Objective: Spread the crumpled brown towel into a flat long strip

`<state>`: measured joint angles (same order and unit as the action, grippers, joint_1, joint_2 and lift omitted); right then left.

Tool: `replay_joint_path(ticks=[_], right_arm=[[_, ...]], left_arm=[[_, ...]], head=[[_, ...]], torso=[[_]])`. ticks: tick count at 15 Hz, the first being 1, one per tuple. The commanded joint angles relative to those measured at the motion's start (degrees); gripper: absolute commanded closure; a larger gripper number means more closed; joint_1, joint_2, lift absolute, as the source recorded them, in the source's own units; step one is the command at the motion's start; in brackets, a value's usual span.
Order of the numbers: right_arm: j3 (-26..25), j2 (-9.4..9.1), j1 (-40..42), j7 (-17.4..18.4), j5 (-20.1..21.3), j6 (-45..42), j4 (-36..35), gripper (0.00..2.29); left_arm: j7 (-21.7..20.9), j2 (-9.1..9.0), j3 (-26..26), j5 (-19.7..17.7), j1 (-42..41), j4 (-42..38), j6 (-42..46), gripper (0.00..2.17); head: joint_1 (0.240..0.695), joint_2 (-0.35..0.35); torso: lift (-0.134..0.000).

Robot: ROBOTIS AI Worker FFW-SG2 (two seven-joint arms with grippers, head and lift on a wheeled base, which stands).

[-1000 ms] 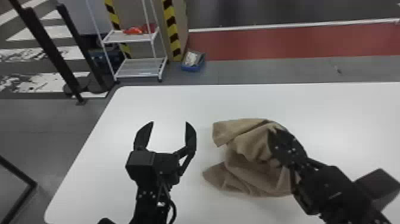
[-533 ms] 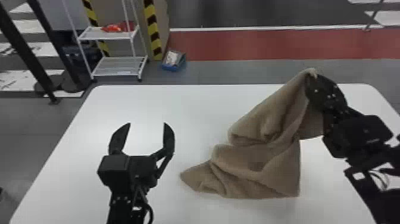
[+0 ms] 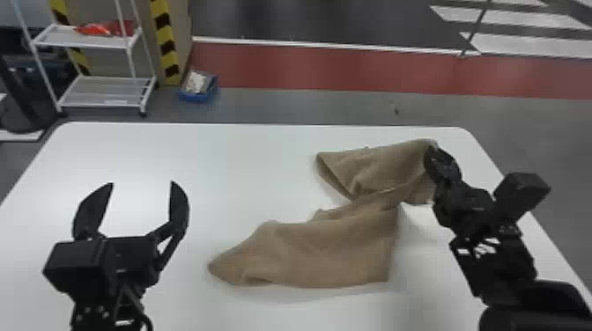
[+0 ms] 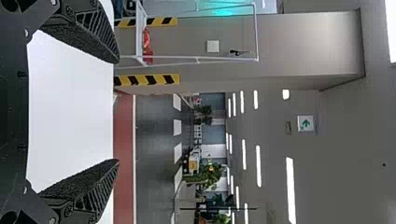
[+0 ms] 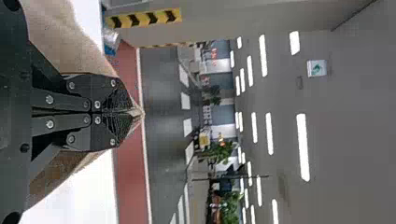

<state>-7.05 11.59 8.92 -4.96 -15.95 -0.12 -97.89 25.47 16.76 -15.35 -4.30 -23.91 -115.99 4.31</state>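
The brown towel (image 3: 326, 246) lies bent and folded on the white table, its near part reaching left and its far part rising at the right to my right gripper (image 3: 434, 154). In the right wrist view that gripper (image 5: 133, 113) is shut on the towel (image 5: 60, 35), a bit of cloth poking out between the tips. My left gripper (image 3: 142, 187) stands open to the left of the towel, apart from it. Nothing is between the fingers of the left gripper (image 4: 116, 111) in its wrist view.
The white table's (image 3: 246, 127) far edge runs behind the towel. On the floor beyond it stand a white wire shelf (image 3: 105, 90) with red items and a blue box (image 3: 198, 94), next to a pillar with yellow-black stripes.
My right gripper has carried its held part of the towel rightwards, stretching the cloth out from a bunched heap. The head view has shifted; the left gripper stays open.
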Motion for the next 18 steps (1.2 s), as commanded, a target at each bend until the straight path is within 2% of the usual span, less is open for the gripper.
replay_joint_path(ticks=[1,2,4,7,10,12,14,18], right_arm=[[-1.2,0.01,0.0,2.9,5.1,5.4,1.6,0.28],[-2.2,-0.08,0.9,3.7,5.9,10.8,0.2,0.0],[-5.5,-0.25,4.0,5.7,5.2,25.2,-7.6,0.01],[-7.9,-0.25,6.8,6.3,8.0,34.0,-13.1,0.07],[-9.8,-1.13,9.8,6.3,7.2,31.0,-14.9,0.09],[-9.4,-1.66,11.6,5.9,6.5,26.4,-15.1,0.19],[-8.0,-1.66,13.4,5.4,6.6,24.2,-15.6,0.34],[-4.6,-1.75,15.7,4.3,5.8,18.4,-16.5,0.35]], left_arm=[[-0.2,0.02,-0.4,0.0,0.5,0.3,-0.1,0.14],[-0.4,-0.06,-0.6,0.0,0.6,0.5,-0.1,0.14],[-0.4,-0.15,-0.6,-0.1,0.8,0.9,-0.1,0.14],[-0.5,-0.24,-0.6,-0.1,1.0,1.1,-0.1,0.14],[-1.4,-0.15,-0.6,-0.4,1.1,2.0,-0.1,0.14],[-1.5,-0.24,-0.7,-0.4,1.1,2.0,-0.1,0.15],[-1.5,-0.15,-0.8,-0.4,1.0,1.8,-0.1,0.15],[-1.5,-0.06,-0.8,-0.3,1.0,1.9,-0.1,0.15]], head=[[0.695,-0.132],[0.695,-0.144],[0.695,-0.186],[0.695,-0.224],[0.695,-0.26],[0.695,-0.277],[0.695,-0.273],[0.695,-0.236]], torso=[[-0.124],[-0.124],[-0.124],[-0.124],[-0.124],[-0.124],[-0.124],[-0.124]])
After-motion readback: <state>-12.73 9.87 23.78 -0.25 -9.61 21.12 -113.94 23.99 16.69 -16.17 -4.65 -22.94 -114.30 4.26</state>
